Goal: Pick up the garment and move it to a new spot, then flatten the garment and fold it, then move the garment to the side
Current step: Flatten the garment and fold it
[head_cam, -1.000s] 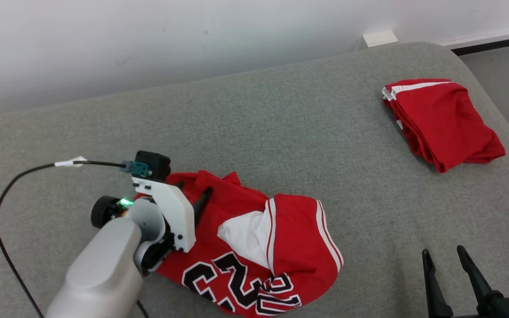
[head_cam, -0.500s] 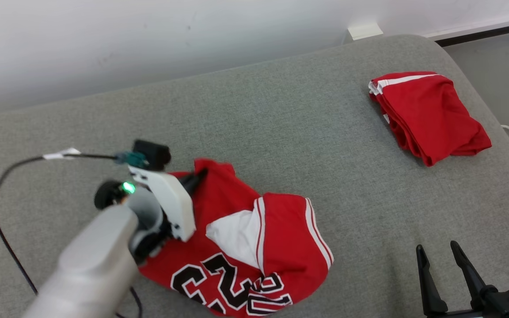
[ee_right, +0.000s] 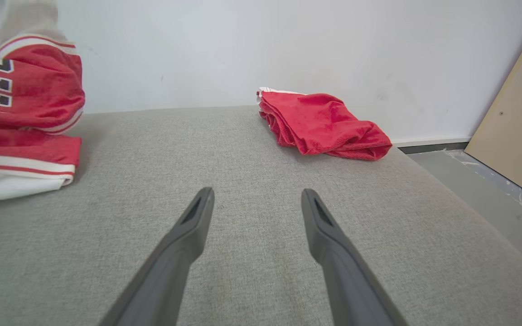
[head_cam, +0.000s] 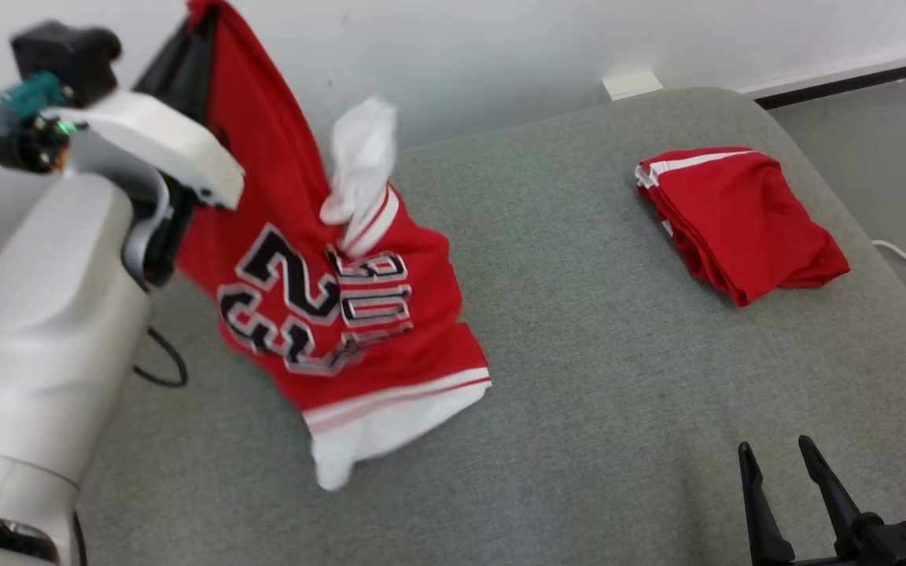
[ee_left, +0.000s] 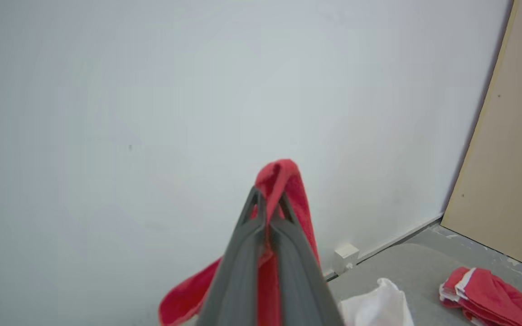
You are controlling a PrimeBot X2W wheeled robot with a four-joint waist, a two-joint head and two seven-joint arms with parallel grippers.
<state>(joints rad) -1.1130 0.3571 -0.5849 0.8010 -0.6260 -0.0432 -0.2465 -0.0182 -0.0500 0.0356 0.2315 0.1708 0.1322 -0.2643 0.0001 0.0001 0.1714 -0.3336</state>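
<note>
The garment [head_cam: 319, 291] is a red jersey with white trim and black-and-white numbers. It hangs from my left gripper [head_cam: 193, 31], which is raised high at the upper left and shut on a red fold of it [ee_left: 279, 181]. Its white lower hem [head_cam: 374, 432] still trails on the grey cushion [head_cam: 594, 354]. In the right wrist view the garment [ee_right: 21, 104] sits at the far left. My right gripper [head_cam: 775, 460] rests low at the lower right, open, its fingers [ee_right: 197, 213] spread over bare fabric with nothing between them.
A second red garment [head_cam: 736, 220], folded, lies at the cushion's back right [ee_right: 324, 124]. A white wall [head_cam: 461, 47] backs the cushion. A black cable [head_cam: 162, 362] runs by my left arm. Grey floor and a tan board [ee_left: 505, 158] lie to the right.
My left gripper shut on the garment's upper edge and rose steeply, lifting the jersey off the cushion so that it hangs. The head camera also shifted. My right gripper stayed put.
</note>
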